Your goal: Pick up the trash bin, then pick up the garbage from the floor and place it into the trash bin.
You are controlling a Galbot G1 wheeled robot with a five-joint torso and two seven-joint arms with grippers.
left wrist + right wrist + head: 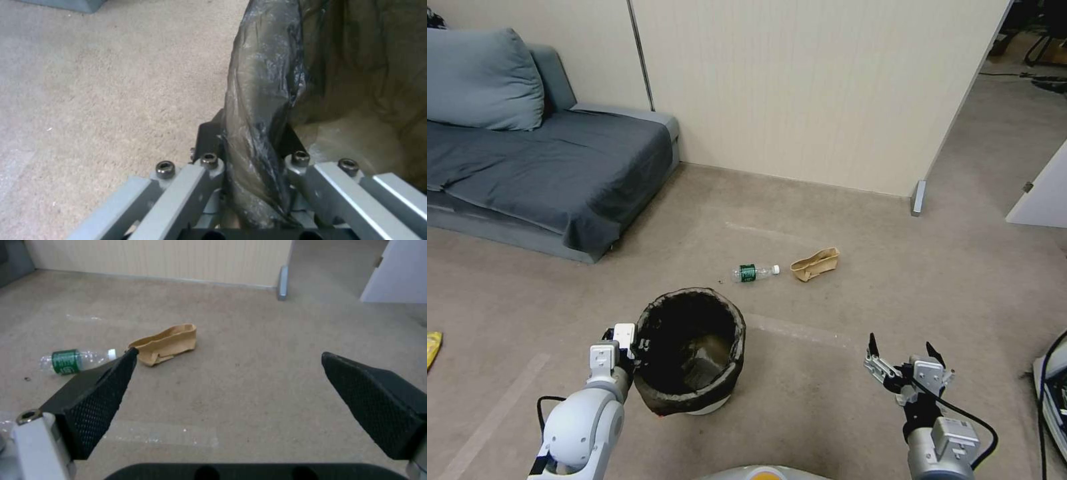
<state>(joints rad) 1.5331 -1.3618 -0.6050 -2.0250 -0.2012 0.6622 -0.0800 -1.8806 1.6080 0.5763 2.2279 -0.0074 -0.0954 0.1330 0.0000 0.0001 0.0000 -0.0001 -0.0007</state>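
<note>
Bin (690, 347) is clamped at its rim in our left gripper (253, 160), right gripper (904, 363) spread empty, bottle (754, 272) and paper bag (815, 263) remain on the floor (854, 293).

the right gripper (227, 360) hangs above the flat beige-tan carpet floor (267, 383) with its two black, mesh-textured fingers (95, 396) spread wide apart and nothing between them. past the finger on the bottle's side lies a clear plastic bottle with a green label and white cap (73, 360), on its side. just beside its cap sits a crumpled brown paper bag (166, 343). a strip of shiny clear tape (164, 436) lies on the carpet close under the gripper. behind runs a cream panelled wall (178, 256).
</note>
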